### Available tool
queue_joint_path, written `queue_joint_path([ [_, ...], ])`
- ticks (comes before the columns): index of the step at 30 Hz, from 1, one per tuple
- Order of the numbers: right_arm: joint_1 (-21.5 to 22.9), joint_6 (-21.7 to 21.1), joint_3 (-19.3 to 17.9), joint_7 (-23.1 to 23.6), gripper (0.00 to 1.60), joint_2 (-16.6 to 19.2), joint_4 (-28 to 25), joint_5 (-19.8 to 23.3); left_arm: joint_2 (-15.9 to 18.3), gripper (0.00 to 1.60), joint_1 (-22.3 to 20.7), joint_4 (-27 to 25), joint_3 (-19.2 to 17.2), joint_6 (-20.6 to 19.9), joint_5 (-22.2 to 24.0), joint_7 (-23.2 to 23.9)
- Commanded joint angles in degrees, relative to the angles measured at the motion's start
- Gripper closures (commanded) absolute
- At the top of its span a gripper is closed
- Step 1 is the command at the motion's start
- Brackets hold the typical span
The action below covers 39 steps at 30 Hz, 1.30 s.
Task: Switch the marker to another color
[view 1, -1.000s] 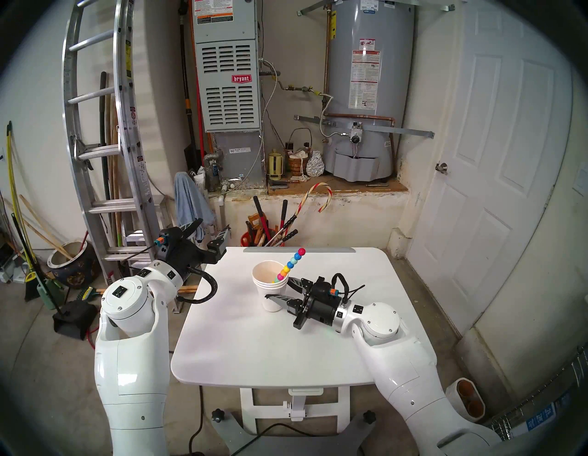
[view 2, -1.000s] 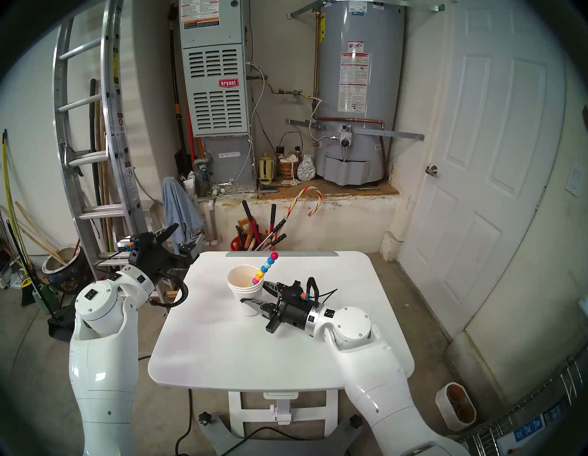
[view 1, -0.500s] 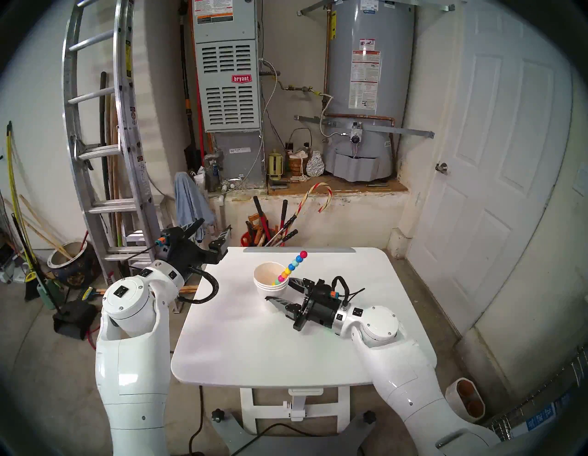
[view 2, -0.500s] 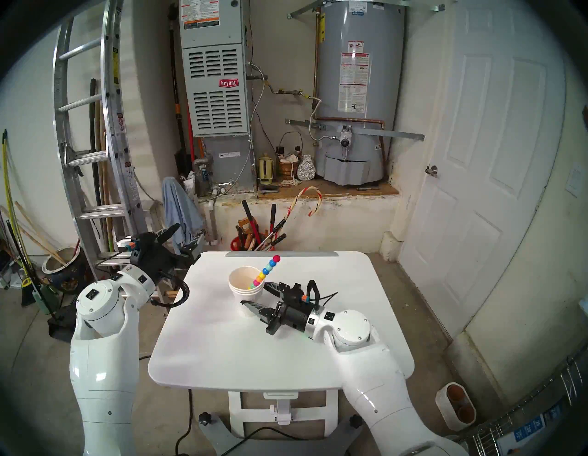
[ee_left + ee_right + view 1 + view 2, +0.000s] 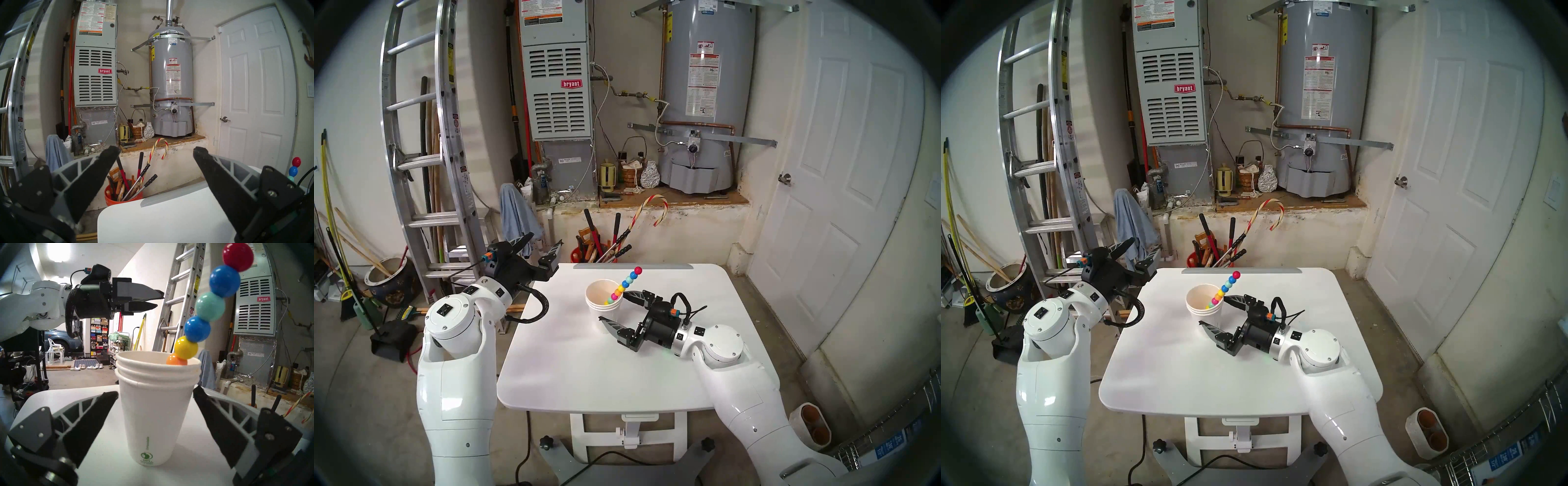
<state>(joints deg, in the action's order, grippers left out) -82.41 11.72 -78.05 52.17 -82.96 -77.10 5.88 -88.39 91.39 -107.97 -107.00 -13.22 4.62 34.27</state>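
Marker (image 5: 204, 310) is leaning in the stack of white paper cups (image 5: 157, 412) on the worktop (image 5: 585, 366), its lower beads sitting inside the top cup and its red bead sticking out past the rim toward the far right. It is looking light, rigid at each bead but probably jointed where the segments plug together, and the glossy round beads are likely slippery, so a hold across the exposed blue and teal beads above the rim seems safest; the cups are thin and would crush or tip easily. The right tool (image 5: 156, 394) is standing wide open either side of the cups, gripping nothing. The left tool (image 5: 156, 150) is also spread wide and empty, hovering beside the worktop's left edge. The marker's lowest beads and its writing tip are hiding inside the cup.
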Motion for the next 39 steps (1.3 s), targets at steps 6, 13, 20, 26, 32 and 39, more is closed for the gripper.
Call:
queue_joint_path([
  [6,-3.88,-2.49,-3.91,2.48,0.0,2.9,-8.43,3.44,0.29,0.0,-0.9,-0.34,-0.69,0.56,0.51,0.07],
  [13,-6.76,-3.52,-7.11,4.26,0.0,5.44,-13.2,4.47,0.56,0.0,-1.0,0.19,-1.3,0.86,0.91,0.55],
  [20,-8.01,-4.73,-8.7,3.15,0.0,3.74,-19.19,5.23,0.59,0.0,-0.77,1.11,-2.14,1.22,1.53,1.35],
  [26,-6.45,-5.47,-7.81,2.42,0.0,1.57,-18.87,5.41,0.74,0.0,-0.5,1.86,-3.08,1.5,2.01,2.12],
  [32,-5.35,-5.2,-6.97,1.82,0.0,0.7,-16.97,5.17,0.77,0.0,-0.4,2.18,-3.73,1.72,2.21,2.55],
  [39,-4.36,-5.22,-6.22,2.02,0.0,0.29,-15.88,5.73,0.55,0.0,-0.42,2.21,-4.04,1.81,2.05,2.74],
])
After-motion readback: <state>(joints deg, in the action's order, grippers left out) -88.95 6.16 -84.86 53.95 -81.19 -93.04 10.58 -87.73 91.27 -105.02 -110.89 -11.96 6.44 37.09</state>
